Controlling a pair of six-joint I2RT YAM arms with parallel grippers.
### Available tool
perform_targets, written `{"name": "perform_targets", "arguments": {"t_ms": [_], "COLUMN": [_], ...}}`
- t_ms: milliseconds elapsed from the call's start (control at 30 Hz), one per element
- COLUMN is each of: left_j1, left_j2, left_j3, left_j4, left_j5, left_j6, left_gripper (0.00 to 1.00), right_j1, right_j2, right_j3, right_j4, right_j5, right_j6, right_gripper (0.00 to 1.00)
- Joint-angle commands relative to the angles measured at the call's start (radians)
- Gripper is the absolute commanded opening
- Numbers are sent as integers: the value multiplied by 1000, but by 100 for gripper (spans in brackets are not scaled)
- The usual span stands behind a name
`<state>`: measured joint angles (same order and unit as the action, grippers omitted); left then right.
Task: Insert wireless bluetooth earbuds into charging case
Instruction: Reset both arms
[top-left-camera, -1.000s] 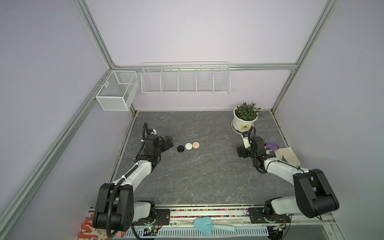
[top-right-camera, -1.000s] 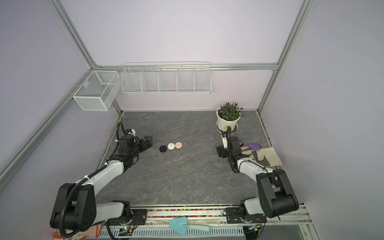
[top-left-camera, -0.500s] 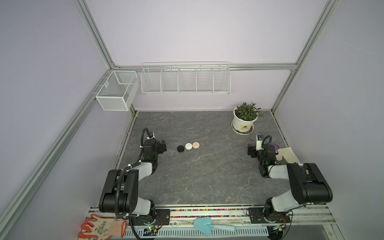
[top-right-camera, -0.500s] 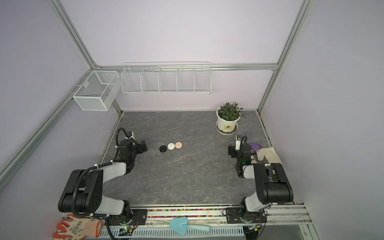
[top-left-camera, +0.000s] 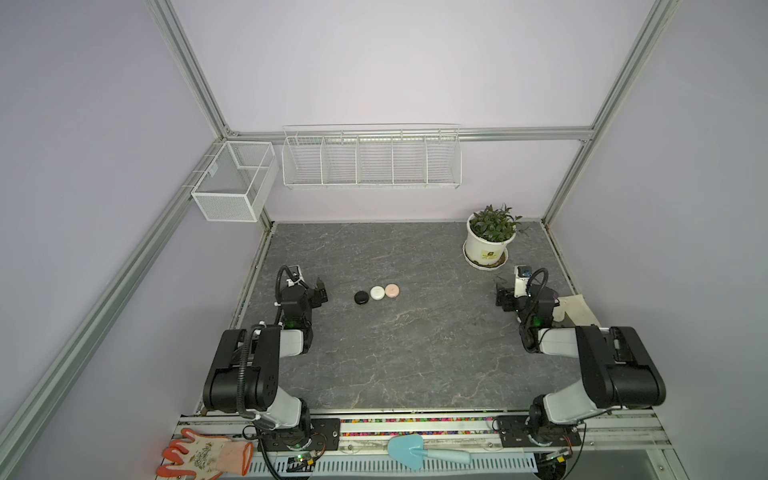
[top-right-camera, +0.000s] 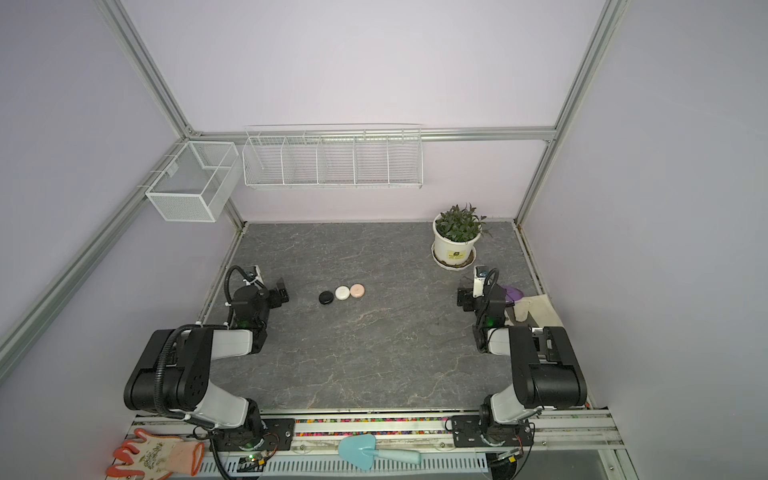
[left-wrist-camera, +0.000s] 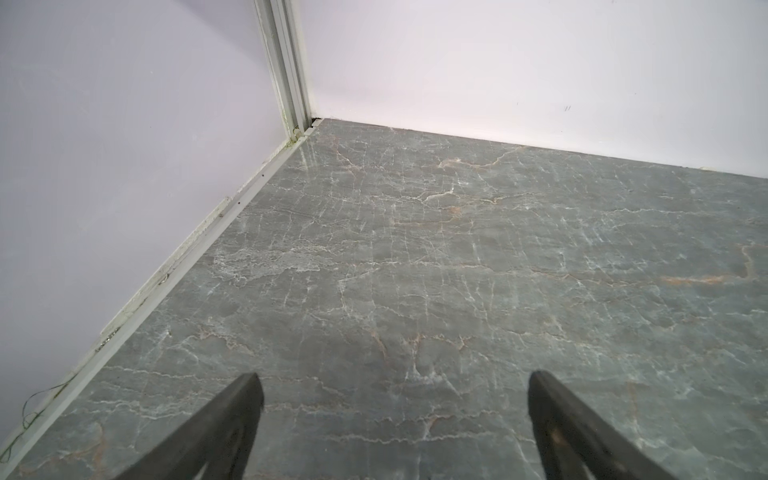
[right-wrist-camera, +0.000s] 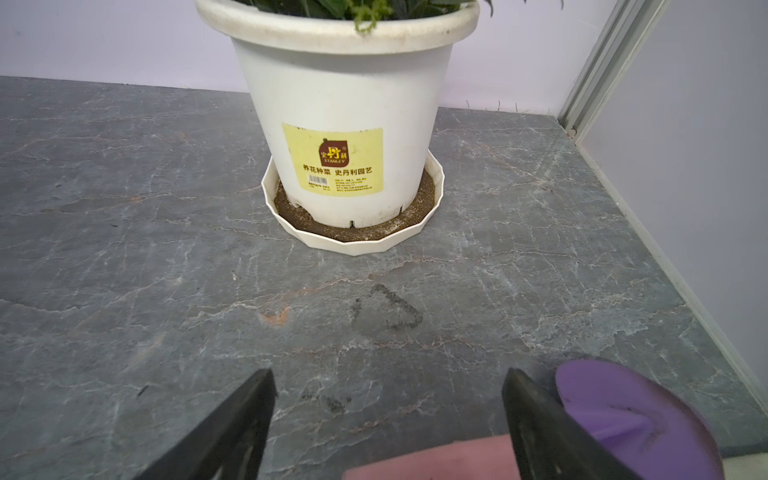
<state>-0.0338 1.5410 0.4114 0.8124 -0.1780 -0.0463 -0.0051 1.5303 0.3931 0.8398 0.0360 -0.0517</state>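
My left gripper (left-wrist-camera: 392, 388) holds nothing, jaws spread wide, three round cases (top-left-camera: 377, 292) off to its right. My right gripper (right-wrist-camera: 388, 380), equally spread and empty, faces the flowerpot (right-wrist-camera: 345, 104).

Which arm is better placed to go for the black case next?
Left, probably. The left gripper, open, sits close beside the black case at its end of the row. The right gripper, also open, is far off near the plant pot.
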Motion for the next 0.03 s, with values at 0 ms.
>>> {"name": "perform_targets", "arguments": {"t_ms": [0], "left_j1": [2], "left_j2": [-3], "left_j3": [2], "left_j4": [29], "left_j5": [9], "left_j6": [18], "left_gripper": [99], "right_j1": [-9], "right_j2": [5], "right_j3": [6], "right_j4": [7], "right_j5": [-16], "right_j6": [11], "right_gripper": [89]}}
